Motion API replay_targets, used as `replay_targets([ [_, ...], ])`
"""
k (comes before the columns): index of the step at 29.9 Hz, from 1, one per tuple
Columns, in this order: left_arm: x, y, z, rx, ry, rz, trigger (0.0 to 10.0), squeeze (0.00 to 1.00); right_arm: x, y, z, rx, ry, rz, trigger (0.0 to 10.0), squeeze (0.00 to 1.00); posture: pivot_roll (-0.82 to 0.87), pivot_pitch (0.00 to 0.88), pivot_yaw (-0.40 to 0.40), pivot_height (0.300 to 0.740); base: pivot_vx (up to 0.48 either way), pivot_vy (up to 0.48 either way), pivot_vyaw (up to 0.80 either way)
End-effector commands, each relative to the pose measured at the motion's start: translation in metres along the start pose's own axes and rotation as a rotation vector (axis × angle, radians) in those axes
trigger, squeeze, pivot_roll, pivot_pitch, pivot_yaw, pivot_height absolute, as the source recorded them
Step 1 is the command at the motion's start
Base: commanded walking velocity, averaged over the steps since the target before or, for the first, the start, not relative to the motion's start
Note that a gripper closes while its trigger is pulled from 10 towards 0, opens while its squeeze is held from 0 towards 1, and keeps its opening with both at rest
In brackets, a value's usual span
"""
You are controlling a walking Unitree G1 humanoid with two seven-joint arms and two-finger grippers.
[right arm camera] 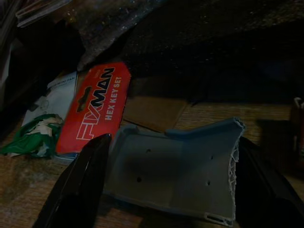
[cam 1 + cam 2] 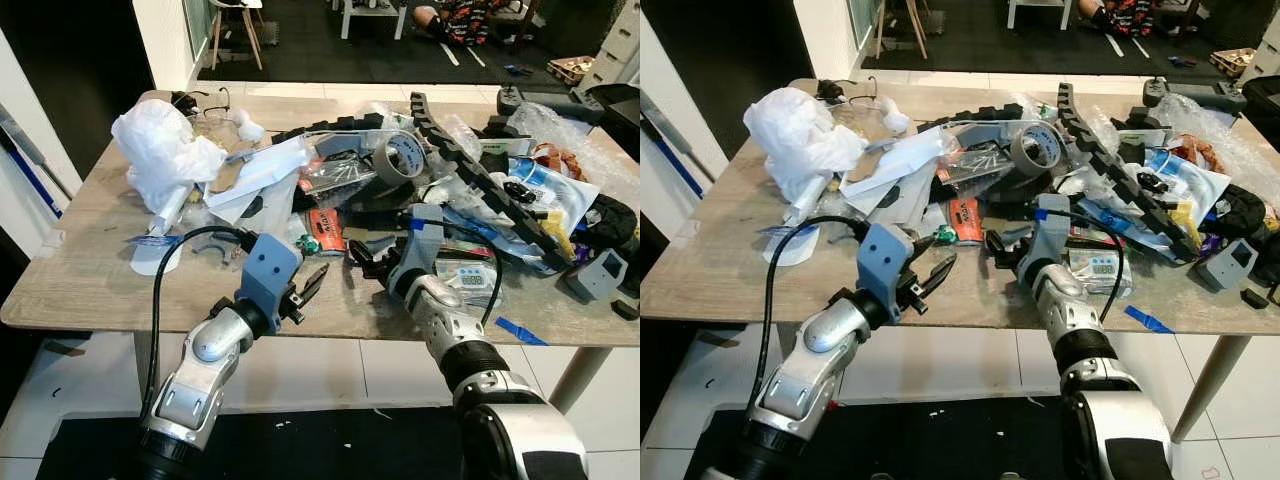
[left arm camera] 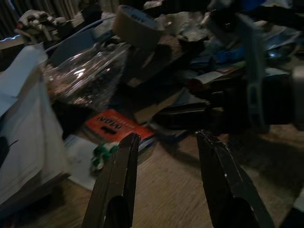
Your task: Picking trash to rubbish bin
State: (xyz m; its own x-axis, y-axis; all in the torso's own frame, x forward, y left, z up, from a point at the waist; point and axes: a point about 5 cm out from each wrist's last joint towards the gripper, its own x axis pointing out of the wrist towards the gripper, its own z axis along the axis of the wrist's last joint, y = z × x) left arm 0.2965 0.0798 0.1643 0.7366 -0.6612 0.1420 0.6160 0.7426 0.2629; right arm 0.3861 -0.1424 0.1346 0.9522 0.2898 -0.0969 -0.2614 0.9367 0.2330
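Right gripper (image 1: 168,183) fingers spread around a grey-blue ribbed plastic piece (image 1: 175,166) on the cluttered wooden table (image 2: 80,280), beside a red hex-key card (image 1: 97,107). Left gripper (image 3: 166,175) open, holding nothing.

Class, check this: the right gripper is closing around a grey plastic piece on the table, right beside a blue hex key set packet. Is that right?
Not quite. The hex key set packet is red, not blue, as the right wrist view shows. The rest holds: the right gripper has its fingers on either side of the grey plastic piece on the table.
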Motion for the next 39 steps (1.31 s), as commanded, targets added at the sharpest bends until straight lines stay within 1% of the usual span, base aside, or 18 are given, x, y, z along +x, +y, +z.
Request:
replay_targets([
  [1, -0.003, -0.003, -0.002, 0.014, 0.012, -0.019, 10.0, 0.00, -0.002, -0.001, -0.014, 0.030, 0.056, -0.008, 10.0, 0.00, -0.02, 0.176, 0.003, 0.740, 0.000, 0.000, 0.00],
  [3, -0.003, -0.003, -0.002, 0.013, 0.011, -0.020, 10.0, 0.00, -0.002, -0.001, -0.015, 0.034, 0.060, -0.009, 10.0, 0.00, -0.02, 0.174, 0.002, 0.740, 0.000, 0.000, 0.00],
  [4, -0.002, -0.003, -0.002, 0.013, 0.010, -0.020, 10.0, 0.00, -0.003, -0.002, -0.016, 0.041, 0.063, -0.018, 2.8, 0.00, -0.02, 0.174, 0.002, 0.740, 0.000, 0.000, 0.00],
  [6, -0.002, -0.004, -0.002, 0.013, 0.010, -0.020, 10.0, 0.00, -0.003, -0.002, -0.017, 0.047, 0.065, -0.024, 2.8, 0.00, -0.02, 0.174, 0.002, 0.740, 0.000, 0.000, 0.00],
  [7, -0.002, -0.004, -0.002, 0.013, 0.009, -0.020, 10.0, 0.00, -0.003, -0.003, -0.018, 0.053, 0.067, -0.028, 0.4, 0.00, -0.02, 0.172, -0.001, 0.740, 0.000, 0.000, 0.00],
  [8, -0.002, -0.004, -0.002, 0.013, 0.009, -0.020, 10.0, 0.00, -0.003, -0.003, -0.019, 0.060, 0.069, -0.030, 0.0, 0.00, -0.02, 0.170, -0.002, 0.740, 0.000, 0.000, 0.00],
  [12, -0.002, -0.004, -0.003, 0.014, 0.012, -0.021, 10.0, 0.00, -0.004, -0.004, -0.020, 0.084, 0.073, -0.035, 0.0, 0.00, -0.02, 0.165, -0.004, 0.740, 0.000, 0.000, 0.00],
  [25, 0.001, -0.001, -0.003, 0.024, 0.012, -0.011, 10.0, 0.00, -0.007, -0.008, -0.024, 0.098, 0.065, -0.061, 0.0, 0.00, -0.02, 0.147, -0.006, 0.740, 0.000, 0.000, 0.00],
  [27, 0.001, -0.001, -0.003, 0.025, 0.009, -0.011, 10.0, 0.00, -0.007, -0.007, -0.024, 0.100, 0.057, -0.057, 0.0, 0.00, -0.02, 0.141, -0.005, 0.740, 0.000, 0.000, 0.00],
  [29, 0.000, -0.001, -0.002, 0.028, 0.007, -0.010, 10.0, 0.00, -0.006, -0.004, -0.018, 0.104, 0.023, -0.044, 0.0, 0.00, -0.02, 0.138, -0.006, 0.740, 0.000, 0.000, 0.00],
  [30, 0.000, -0.001, -0.002, 0.028, 0.007, -0.010, 10.0, 0.00, -0.006, -0.004, -0.018, 0.104, 0.023, -0.044, 0.0, 0.00, -0.02, 0.138, -0.006, 0.740, 0.000, 0.000, 0.00],
  [31, 0.000, 0.000, -0.002, 0.032, 0.003, -0.006, 10.0, 0.00, -0.004, 0.002, -0.004, 0.123, -0.047, -0.016, 0.0, 0.00, -0.02, 0.133, -0.006, 0.740, 0.000, 0.000, 0.00],
  [35, -0.001, 0.004, -0.001, 0.032, -0.004, 0.026, 10.0, 0.00, -0.007, 0.022, 0.032, 0.162, -0.190, 0.107, 0.0, 0.00, -0.02, 0.129, -0.006, 0.740, 0.000, 0.000, 0.00],
  [36, -0.001, 0.004, -0.001, 0.032, -0.004, 0.026, 10.0, 0.00, -0.007, 0.022, 0.032, 0.162, -0.190, 0.107, 0.0, 0.00, -0.02, 0.129, -0.006, 0.740, 0.000, 0.000, 0.00],
  [37, -0.002, 0.005, -0.002, 0.031, -0.003, 0.032, 10.0, 0.00, -0.012, 0.029, 0.045, 0.157, -0.236, 0.144, 0.0, 0.00, -0.03, 0.124, -0.005, 0.740, 0.000, 0.000, 0.00],
  [39, -0.002, 0.005, -0.002, 0.031, -0.002, 0.034, 10.0, 0.00, -0.014, 0.030, 0.049, 0.154, -0.251, 0.153, 0.0, 0.00, -0.03, 0.124, -0.005, 0.740, 0.000, 0.000, 0.00],
])
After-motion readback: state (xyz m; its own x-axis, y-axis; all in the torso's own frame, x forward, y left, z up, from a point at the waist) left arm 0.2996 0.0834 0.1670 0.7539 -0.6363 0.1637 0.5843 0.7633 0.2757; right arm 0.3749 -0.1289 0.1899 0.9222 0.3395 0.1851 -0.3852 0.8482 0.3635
